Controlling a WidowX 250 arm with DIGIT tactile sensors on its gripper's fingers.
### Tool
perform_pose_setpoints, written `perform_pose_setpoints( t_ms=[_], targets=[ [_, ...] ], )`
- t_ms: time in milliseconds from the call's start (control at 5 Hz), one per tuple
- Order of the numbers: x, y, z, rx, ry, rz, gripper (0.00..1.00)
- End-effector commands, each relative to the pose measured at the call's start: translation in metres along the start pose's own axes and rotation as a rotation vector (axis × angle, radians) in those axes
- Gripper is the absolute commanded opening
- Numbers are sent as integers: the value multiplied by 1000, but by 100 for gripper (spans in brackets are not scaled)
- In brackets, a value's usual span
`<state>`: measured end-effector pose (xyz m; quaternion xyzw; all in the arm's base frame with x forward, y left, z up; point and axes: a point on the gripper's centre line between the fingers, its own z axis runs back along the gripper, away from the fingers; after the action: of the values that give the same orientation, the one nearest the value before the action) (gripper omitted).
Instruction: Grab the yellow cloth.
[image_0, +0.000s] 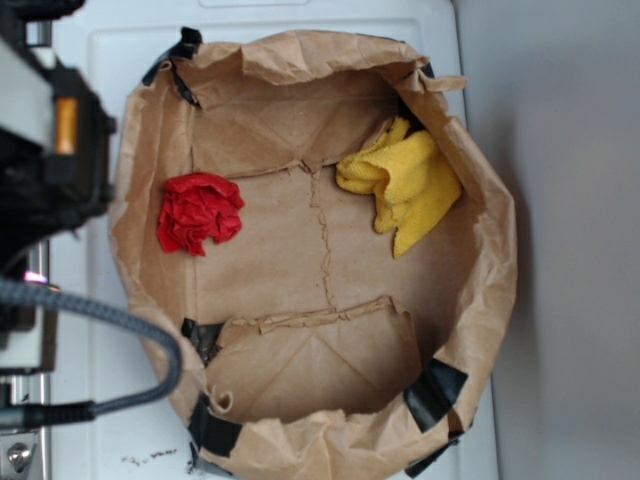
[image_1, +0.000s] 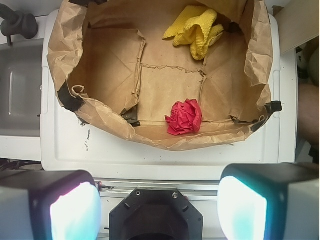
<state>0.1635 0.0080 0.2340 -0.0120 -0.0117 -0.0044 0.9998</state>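
The yellow cloth (image_0: 405, 182) (image_1: 196, 28) lies bunched in thick folds inside a brown paper bag tray (image_0: 150, 180) (image_1: 115, 120), against its far right wall in the exterior view. My gripper (image_1: 157, 200) hangs high above the near side of the white surface, well short of the bag. Its two fingers (image_1: 70, 212) stand wide apart with nothing between them. In the exterior view only the dark arm body (image_0: 45, 150) shows at the left edge, and the fingertips are hidden.
A smaller crumpled red cloth (image_0: 200, 212) (image_1: 184, 117) sits on the bag floor near the wall closest to me. The bag's torn paper walls stand up all round, held with black tape (image_0: 435, 392). A grey cable (image_0: 120, 340) loops at the left.
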Motion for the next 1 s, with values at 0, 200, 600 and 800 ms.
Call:
perform_pose_setpoints(
  t_ms=[0, 200, 600, 800],
  targets=[
    [9, -8, -30, 73, -69, 29, 100],
    [27, -7, -52, 69, -97, 125, 100],
    [67, 20, -74, 57, -81, 292, 100],
    [97, 62, -72, 3, -93, 445, 100]
  ],
)
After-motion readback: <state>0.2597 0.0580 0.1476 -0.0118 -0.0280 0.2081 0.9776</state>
